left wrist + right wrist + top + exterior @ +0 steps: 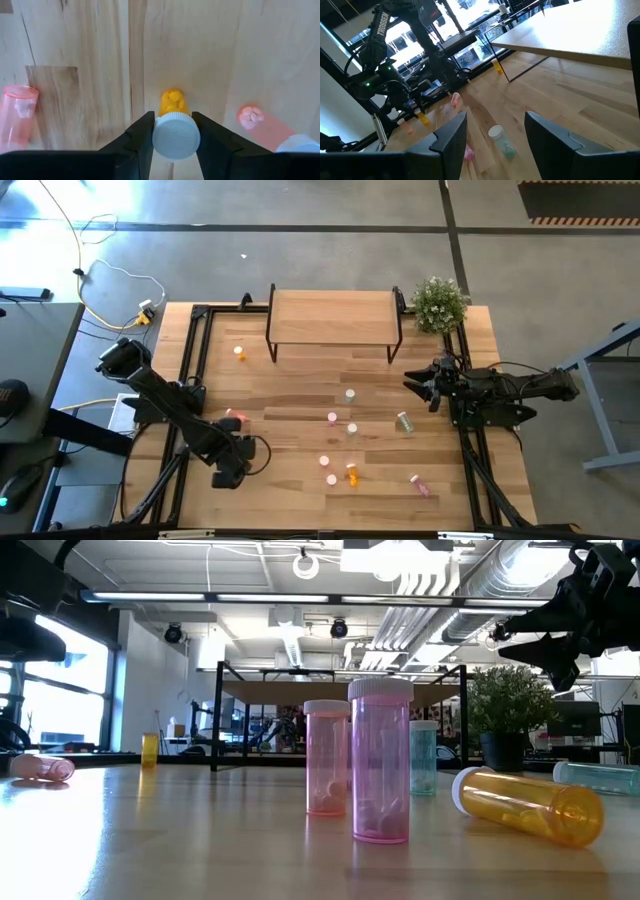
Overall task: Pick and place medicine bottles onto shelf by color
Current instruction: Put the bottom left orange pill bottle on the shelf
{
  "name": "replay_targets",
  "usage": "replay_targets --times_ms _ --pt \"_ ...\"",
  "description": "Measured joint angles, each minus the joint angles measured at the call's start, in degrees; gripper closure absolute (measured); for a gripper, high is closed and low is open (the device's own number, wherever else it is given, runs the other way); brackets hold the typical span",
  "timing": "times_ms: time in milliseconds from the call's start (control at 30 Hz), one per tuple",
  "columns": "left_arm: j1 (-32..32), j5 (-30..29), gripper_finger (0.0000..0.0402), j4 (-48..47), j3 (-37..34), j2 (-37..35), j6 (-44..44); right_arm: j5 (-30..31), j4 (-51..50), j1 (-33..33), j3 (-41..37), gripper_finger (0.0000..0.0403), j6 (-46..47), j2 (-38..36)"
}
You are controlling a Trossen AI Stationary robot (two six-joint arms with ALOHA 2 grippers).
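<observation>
An orange medicine bottle (pixel 172 101) with a white cap stands upright on the wood near the table's left side, and my left gripper (pixel 172 117) is shut on it from above. In the high view the gripper (pixel 232 465) hides it. Two pink bottles (pixel 17 117) (pixel 265 127) are either side of it, one lying on its side and one upright. More bottles stand or lie mid-table: pink ones (pixel 328 470), an orange one lying down (pixel 351 473), and pale green ones (pixel 404 421). The shelf (pixel 335 315) stands at the far edge. At the right edge my right gripper (pixel 415 385) hovers open, holding nothing. My left gripper pinches the orange bottle's white cap (pixel 162 135) between its two fingers, one on each side of the cap's rim. The fingers come from above, pointing down. The bottle stands upright under them. I cannot tell whether its bottom rests on the table.
A potted plant (pixel 440 302) stands at the far right corner beside the shelf. A lone orange bottle (pixel 239 353) stands left of the shelf's legs. A pink bottle (pixel 419 483) lies near the front right. Black frame rails (pixel 190 360) run along both table sides.
</observation>
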Motion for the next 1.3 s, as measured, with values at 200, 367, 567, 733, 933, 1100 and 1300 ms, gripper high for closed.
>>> replay_targets --times_ms 200,367,567,733,933,1100,1300 --pt "5.69 3.51 0.0288 -1.01 1.96 -2.48 2.84 0.01 0.00 0.00 0.00 0.0212 0.01 0.00" --pt "14.25 5.99 0.0287 -6.30 6.51 -4.89 5.87 -0.01 0.00 0.00 0.00 0.0212 0.00 0.00" --pt "26.93 6.13 0.0287 -13.59 16.51 -5.52 13.42 0.00 0.02 0.00 0.00 0.0212 0.00 -0.03" --pt "39.33 5.59 0.0287 -15.68 25.25 -5.52 18.54 0.01 0.02 0.00 0.01 0.0212 0.01 -0.04" --pt "53.71 3.96 0.0286 -16.16 33.38 -5.51 27.68 0.01 0.02 0.01 0.00 0.0212 0.00 -0.04" --pt "64.37 -3.03 0.0286 -15.54 40.20 -3.79 38.03 0.01 0.00 0.00 0.02 0.0212 0.01 -0.04" --pt "74.86 -4.53 0.0286 -14.84 49.83 1.99 46.83 0.00 0.02 0.00 0.01 0.0212 0.02 -0.04"
